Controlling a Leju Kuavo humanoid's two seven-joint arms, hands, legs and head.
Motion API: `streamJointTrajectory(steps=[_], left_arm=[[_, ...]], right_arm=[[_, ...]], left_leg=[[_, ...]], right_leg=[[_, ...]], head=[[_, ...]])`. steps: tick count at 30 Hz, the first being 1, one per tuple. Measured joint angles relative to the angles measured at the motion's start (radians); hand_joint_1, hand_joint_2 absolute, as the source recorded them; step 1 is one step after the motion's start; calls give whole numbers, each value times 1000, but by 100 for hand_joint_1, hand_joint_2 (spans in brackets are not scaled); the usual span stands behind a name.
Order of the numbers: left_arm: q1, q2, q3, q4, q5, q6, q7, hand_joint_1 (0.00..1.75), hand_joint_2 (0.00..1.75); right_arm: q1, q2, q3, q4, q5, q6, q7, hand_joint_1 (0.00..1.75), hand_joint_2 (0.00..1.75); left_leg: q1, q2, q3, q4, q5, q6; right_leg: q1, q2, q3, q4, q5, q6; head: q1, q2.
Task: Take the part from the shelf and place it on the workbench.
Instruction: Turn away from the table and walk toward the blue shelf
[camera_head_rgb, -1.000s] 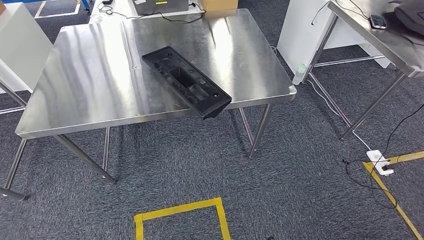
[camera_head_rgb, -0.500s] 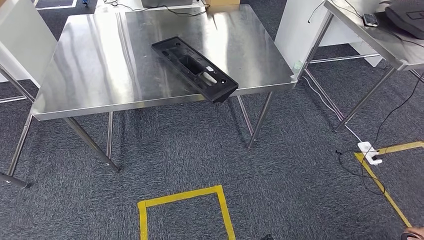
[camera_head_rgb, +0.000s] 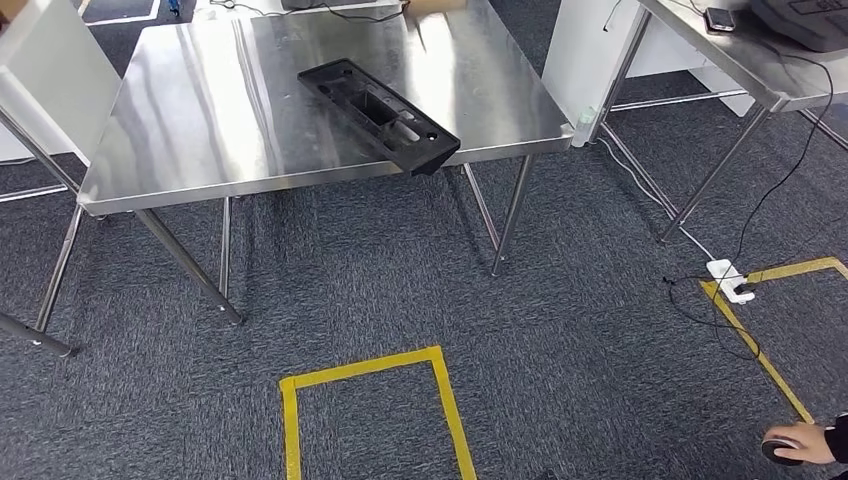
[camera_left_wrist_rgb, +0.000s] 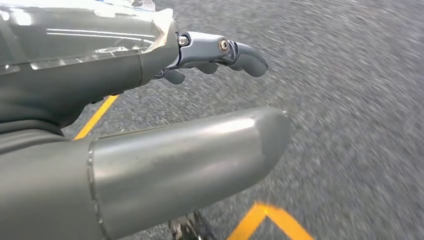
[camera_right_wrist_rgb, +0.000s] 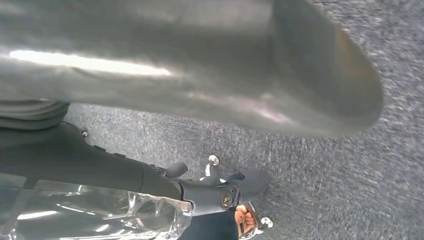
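The part (camera_head_rgb: 380, 115) lies on the workbench (camera_head_rgb: 200, 130), overhanging its front edge; left hand (camera_left_wrist_rgb: 150, 130) and right hand (camera_right_wrist_rgb: 190, 90) hang empty, fingers apart.

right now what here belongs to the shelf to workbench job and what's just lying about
Job:
- black part, lying on the workbench with one end past the front edge
- steel workbench
- left hand and right hand, both holding nothing

Lying about:
- second table
- white power strip on the carpet
- yellow floor tape
- a person's hand
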Motion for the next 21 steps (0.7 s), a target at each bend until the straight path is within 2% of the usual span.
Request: streamJointTrajectory(steps=[1,2,3,4,5,6,8,9,10,11,12,13,14,15,16,17,18,19,20,21], left_arm=[[0,0,1,0,3,5,0,0,0],[-1,-2,1,-1,6,9,0,0,0],[-2,-4,1,-2,7,13,0,0,0],[-4,-6,2,-3,8,16,0,0,0],[-5,-8,3,-4,9,18,0,0,0],[-6,-10,4,-4,8,18,-1,0,0],[-6,-11,6,-5,6,18,-2,0,0],[-6,-12,7,-5,4,17,-2,0,0],[-6,-13,8,-6,2,16,-2,0,0],[-6,-14,8,-7,1,16,-2,0,0],[-6,-14,8,-8,0,14,-3,0,0],[-6,-13,8,-9,0,13,-3,0,0],[-6,-13,8,-9,-1,11,-3,0,0],[-6,-13,8,-9,-2,9,-4,0,0],[-6,-13,8,-9,-4,8,-4,0,0],[-6,-13,8,-9,-7,6,-5,0,0],[-7,-13,8,-10,-10,3,-6,0,0],[-7,-13,8,-11,-13,1,-7,0,0],[-7,-13,8,-11,-15,-1,-8,0,0],[-7,-13,8,-12,-18,-2,-8,0,0]], right_arm=[[-1,1,0,0,8,2,2,0,0],[-3,1,1,0,16,4,5,0,0],[-7,2,2,0,24,6,7,0,0],[-12,3,5,0,33,7,10,0,0],[-17,5,8,-1,40,8,13,0,0],[-21,6,12,-1,46,8,16,0,0],[-26,9,17,-1,52,9,22,0,0],[-26,10,18,-1,52,9,24,0,0],[-26,11,18,-1,53,9,25,0,0],[-27,12,18,-1,52,9,26,0,0],[-27,13,18,-1,52,9,26,0,0],[-27,13,18,-1,52,8,26,0,0],[-27,12,18,-1,51,8,26,0,0],[-27,12,18,-1,49,7,26,0,0],[-27,12,18,-1,47,6,26,0,0],[-27,12,18,-1,44,5,26,0,0],[-28,11,18,-2,42,4,26,0,0],[-28,11,18,-2,40,2,26,0,0],[-28,10,17,-3,39,1,26,0,0],[-27,10,16,-4,37,0,26,0,0]], left_leg=[[7,0,37,-33,28,-7],[15,0,86,-94,44,-15],[17,-2,133,-163,45,-20],[18,-4,168,-219,35,-22],[16,-6,184,-253,21,-19],[10,-7,184,-264,15,-11],[4,-4,164,-271,29,17],[1,-2,152,-274,41,34],[0,0,138,-278,54,48],[-2,2,125,-278,66,57],[-4,3,110,-278,79,62],[-7,5,95,-277,91,63],[-9,6,80,-277,103,64],[-10,8,66,-277,115,63],[-12,8,54,-276,127,61],[-12,9,42,-276,140,59],[-13,9,32,-275,151,55],[-14,10,24,-275,162,50],[-15,11,19,-277,175,44],[-15,12,16,-281,187,39]], right_leg=[[-4,0,-17,12,5,5],[-7,-1,-34,28,9,10],[-8,0,-51,43,12,14],[-6,0,-66,56,16,21],[-3,1,-77,64,22,30],[0,1,-85,65,30,41],[3,3,-97,67,38,62],[2,4,-109,82,22,64],[1,5,-125,116,-10,60],[-2,6,-145,171,-57,51],[-1,6,-164,239,-102,45],[0,7,-175,302,-133,45],[1,8,-174,345,-145,51],[2,8,-156,355,-136,59],[3,9,-121,329,-115,68],[4,9,-71,272,-95,72],[6,9,-8,190,-87,70],[12,9,50,104,-90,64],[17,10,89,40,-98,55],[22,11,109,1,-104,49]], head=[[0,0],[-1,0],[-3,0],[-4,0],[-6,0],[-6,0],[-5,0],[-4,0],[-2,0],[-1,0],[2,0],[2,0],[3,0],[3,0],[3,0],[3,0],[4,0],[3,0],[2,0],[2,0]])
